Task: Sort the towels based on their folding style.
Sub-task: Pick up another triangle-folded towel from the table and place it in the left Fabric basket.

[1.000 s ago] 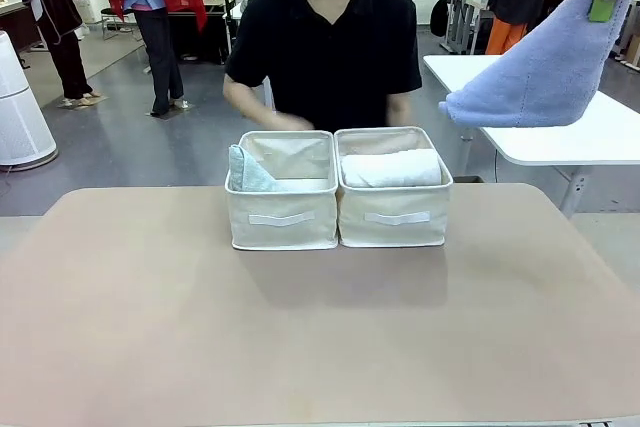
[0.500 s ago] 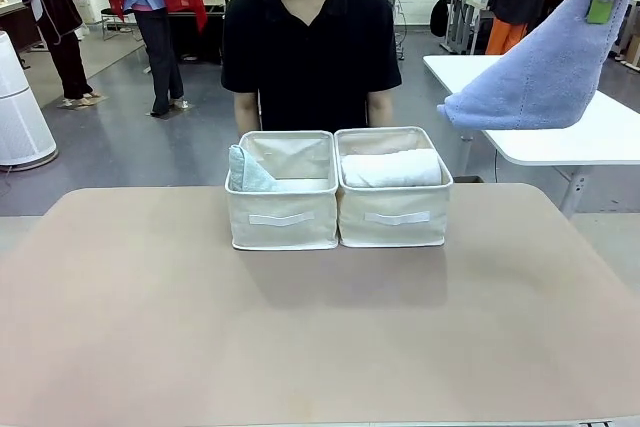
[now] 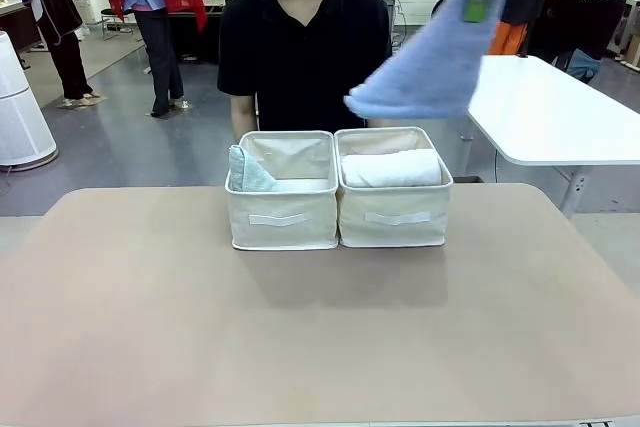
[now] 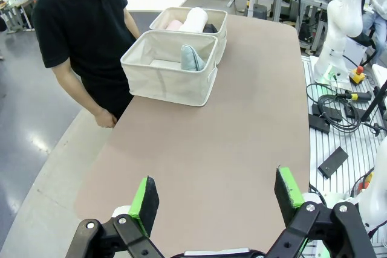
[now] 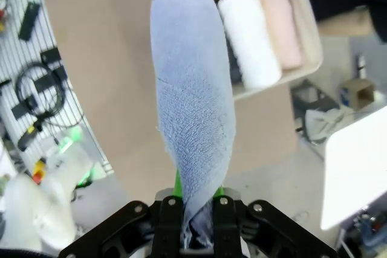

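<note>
My right gripper (image 5: pixel 192 206) was clamped on the periwinkle blue towel (image 3: pixel 420 72), though the cloth hid most of its fingers and motion blurred it in the front view. The towel hung beside the right basket (image 3: pixel 394 217), where the white towel (image 3: pixel 392 168) lay; beside it a pink towel (image 5: pixel 280 25) showed. The mint towel (image 3: pixel 246 172) sat in the left basket (image 3: pixel 282 219). My left gripper (image 4: pixel 216 194) stood wide and empty over the tan table (image 3: pixel 320 327), baskets far ahead.
</note>
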